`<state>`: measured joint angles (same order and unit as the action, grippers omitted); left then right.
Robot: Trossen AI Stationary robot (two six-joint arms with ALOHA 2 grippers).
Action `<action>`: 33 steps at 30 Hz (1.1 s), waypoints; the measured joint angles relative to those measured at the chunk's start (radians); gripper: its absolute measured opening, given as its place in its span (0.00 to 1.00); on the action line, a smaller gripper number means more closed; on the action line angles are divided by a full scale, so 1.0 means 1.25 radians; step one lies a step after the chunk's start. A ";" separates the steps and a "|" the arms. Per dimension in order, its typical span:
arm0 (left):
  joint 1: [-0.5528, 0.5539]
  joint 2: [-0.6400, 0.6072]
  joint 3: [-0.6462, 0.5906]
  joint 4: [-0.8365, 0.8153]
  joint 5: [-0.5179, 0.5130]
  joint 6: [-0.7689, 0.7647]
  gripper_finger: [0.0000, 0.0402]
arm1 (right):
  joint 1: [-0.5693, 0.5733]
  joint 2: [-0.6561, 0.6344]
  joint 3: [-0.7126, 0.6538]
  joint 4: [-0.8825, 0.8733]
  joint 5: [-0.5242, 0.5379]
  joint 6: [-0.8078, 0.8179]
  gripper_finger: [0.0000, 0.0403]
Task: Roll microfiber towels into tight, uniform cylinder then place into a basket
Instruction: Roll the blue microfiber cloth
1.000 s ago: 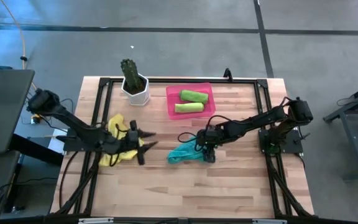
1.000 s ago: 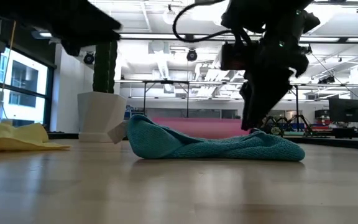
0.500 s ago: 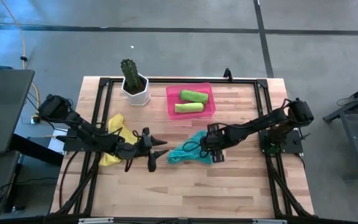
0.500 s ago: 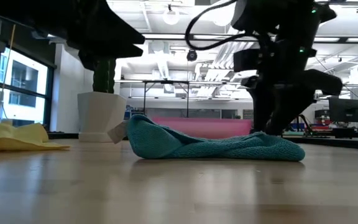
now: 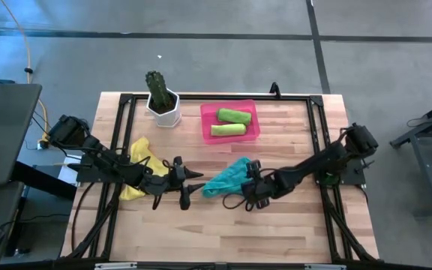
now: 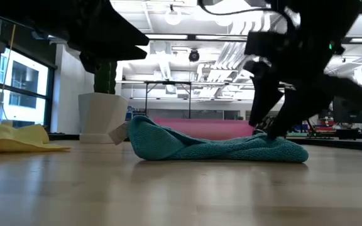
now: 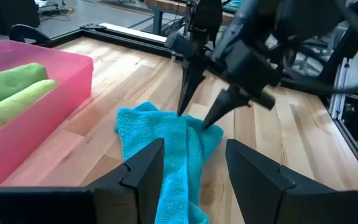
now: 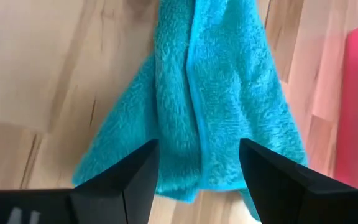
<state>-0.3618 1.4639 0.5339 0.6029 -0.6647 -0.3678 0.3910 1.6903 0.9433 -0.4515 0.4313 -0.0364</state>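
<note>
Teal towel (image 5: pixel 228 177) lying diagonally toward pink basket (image 5: pixel 229 121), both hands (image 5: pixel 188 187) (image 5: pixel 247 196) part open, empty

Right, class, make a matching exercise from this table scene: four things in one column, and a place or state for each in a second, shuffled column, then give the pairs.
Things:
1. teal towel
2. yellow towel
3. two lime green towels
4. cactus pot

Places or states:
A. rolled, lying in the pink basket
B. crumpled, partly under the left arm
C. standing near the table's far edge, beside the basket
D. loose on the wood between the left hand and the right hand, both open

Pairs: 1-D, 2-B, 3-A, 4-C
</note>
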 joint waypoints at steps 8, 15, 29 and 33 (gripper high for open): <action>0.000 0.000 0.000 0.000 0.004 -0.039 0.40 | 0.038 0.063 -0.010 0.020 0.187 0.044 0.53; 0.000 0.000 0.000 0.000 0.005 -0.039 0.40 | 0.049 0.052 -0.010 0.018 0.208 0.044 0.53; 0.000 0.000 0.000 0.000 0.001 -0.039 0.40 | 0.041 0.052 -0.010 0.016 0.247 0.054 0.53; 0.000 0.000 0.000 0.000 0.002 -0.039 0.40 | 0.038 0.052 -0.010 0.016 0.214 0.107 0.53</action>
<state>-0.3618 1.4635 0.5339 0.6033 -0.6621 -0.4164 0.4385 1.7550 0.9306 -0.4318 0.6987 0.0978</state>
